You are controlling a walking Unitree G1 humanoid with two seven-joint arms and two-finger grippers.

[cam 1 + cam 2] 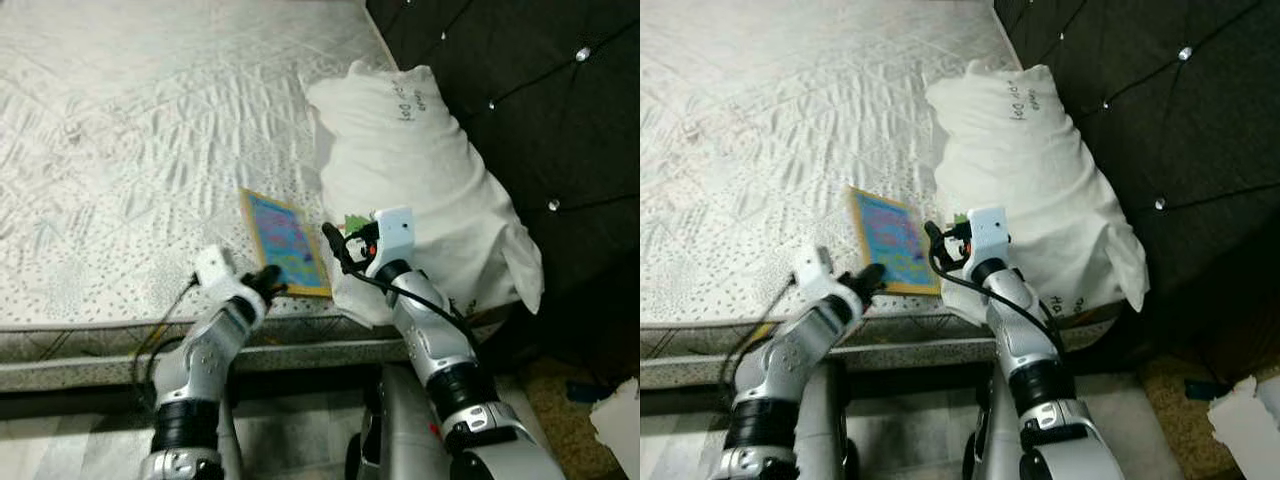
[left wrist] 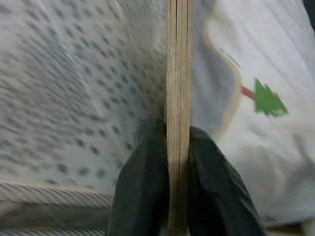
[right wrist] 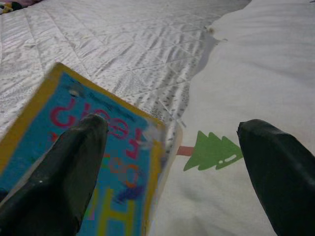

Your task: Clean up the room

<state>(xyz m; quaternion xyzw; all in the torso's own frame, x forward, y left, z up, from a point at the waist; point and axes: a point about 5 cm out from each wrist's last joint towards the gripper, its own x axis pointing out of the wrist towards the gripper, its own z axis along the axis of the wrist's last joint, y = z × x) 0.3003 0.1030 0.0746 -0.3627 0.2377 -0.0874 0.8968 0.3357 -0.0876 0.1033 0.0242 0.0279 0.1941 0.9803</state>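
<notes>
a flat wooden board (image 1: 286,241) with a yellow border and a bright blue face covered in coloured letters is held up above the bed (image 1: 130,150), near the front edge of the quilted, speckled white mattress. the left hand (image 1: 270,281) has its two black fingers (image 2: 147,187) pressed against either side of the board's near edge, gripping it; in the left wrist view the layered wooden edge runs straight up between the two pads. the right hand (image 1: 338,250) hangs to the right of the board, over the pillow, with its fingers spread wide and nothing between them; in the right wrist view one finger (image 3: 64,172) sits over the board's blue face and the other over the white fabric. a large white pillow (image 1: 420,170) lies on the bed just to the right of the board, reaching from the head of the mattress down past its front edge, with some dark handwriting near its top end. a small green tree with a red stem is printed on the white fabric right next to the board's corner. behind the pillow stands a dark tufted headboard (image 1: 540,90) with shiny studs. on the floor at the far right, a piece of white paper (image 1: 618,420) lies on the brownish surface.
</notes>
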